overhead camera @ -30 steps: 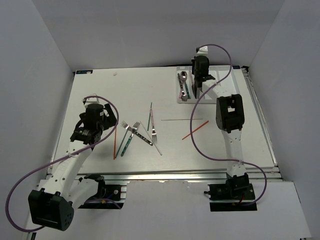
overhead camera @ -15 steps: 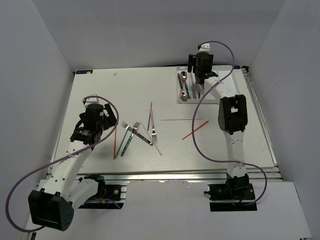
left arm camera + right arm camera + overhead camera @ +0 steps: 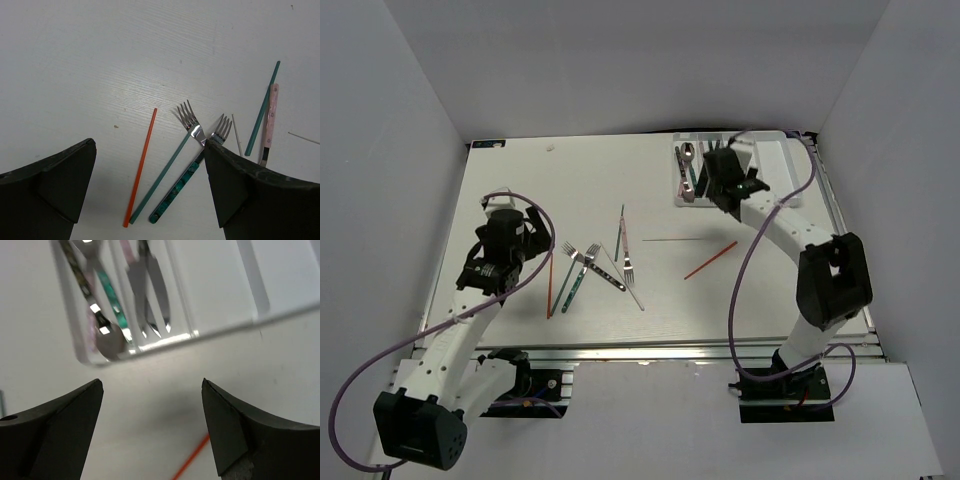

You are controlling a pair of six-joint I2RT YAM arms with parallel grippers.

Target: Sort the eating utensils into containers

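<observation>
Two pickups look open, one for each arm. The white tabletop (image 3: 520,200) carries everything. The white plastic tray with long slots (image 3: 772,160), at its far right, is the landmark here. The tray's leftmost slot holds silver spoons (image 3: 107,337) with teal and patterned handles. The slot beside it holds silver knives (image 3: 150,290).

The right tool (image 3: 152,385) hangs over the tray's near left corner, its fingers spread with nothing between them. The left tool (image 3: 150,145), well to the left of the tray and nearer the arm bases, is also spread and bare.

Below the left tool, well apart from the tray, lies a loose cluster of silver-headed forks (image 3: 189,116) with teal and pink handles, some of them crossing. A second orange-red chopstick (image 3: 140,167) lies on the side of the cluster away from the tray. It sits almost centred in the left tool's gap, with its length running across the line on which the fingers close.

The thin orange-red chopstick (image 3: 710,259) is the one nearest the tray. It lies flat just off the tray's near edge, on the base side of the right tool. Its long axis slants from near-left to far-right. A thin pale chopstick (image 3: 685,240) lies between it and the tray, roughly parallel to that near edge.

The right arm is much the nearer to these two sticks. It would likely need to come back from the tray and turn its wrist to close across the slant.
</observation>
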